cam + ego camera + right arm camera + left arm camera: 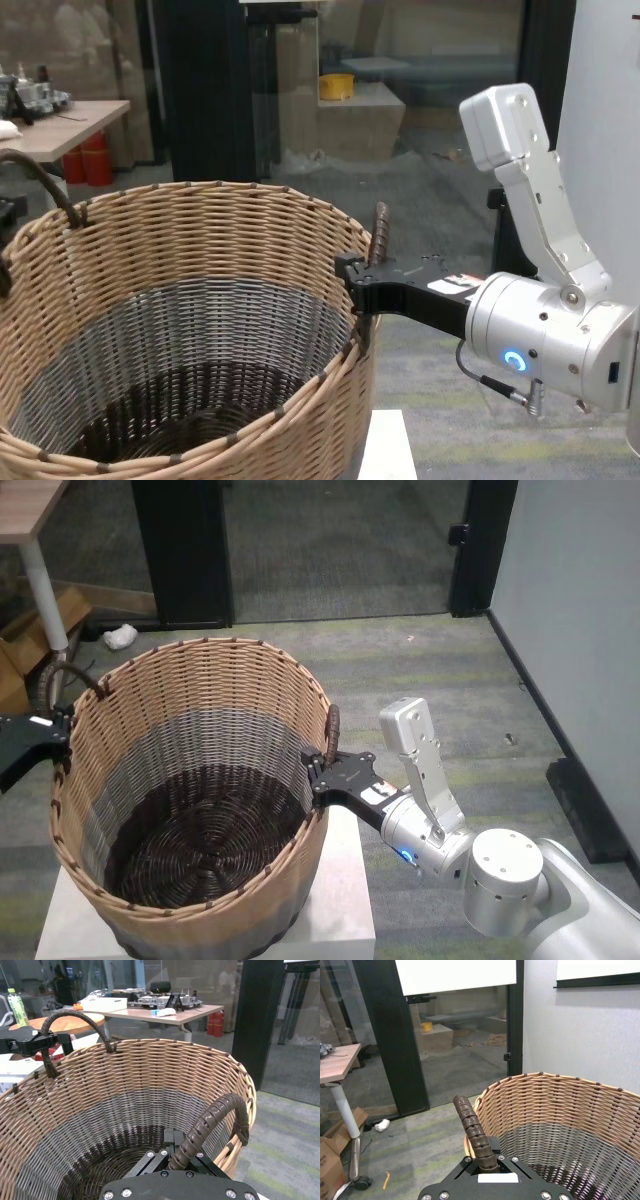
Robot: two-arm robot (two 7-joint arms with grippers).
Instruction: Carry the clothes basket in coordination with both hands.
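Note:
The clothes basket (pixel 190 730) is a large round wicker basket, tan above, grey in the middle and dark at the base, and it is empty. It is over a white block (pixel 345 880). My left gripper (pixel 60 738) is shut on the left loop handle (pixel 48 683), which runs into its jaws in the left wrist view (pixel 471 1127). My right gripper (pixel 320 770) is shut on the right loop handle (pixel 333 728), which shows in the right wrist view (pixel 212 1117) and the chest view (pixel 380 232). I cannot tell whether the base rests on the block.
A desk leg (pixel 45 590) and cardboard boxes (pixel 15 670) stand at the far left. A black door frame (pixel 185 550) and glass are behind. A grey wall (pixel 570 600) and a black floor object (pixel 585 795) are on the right.

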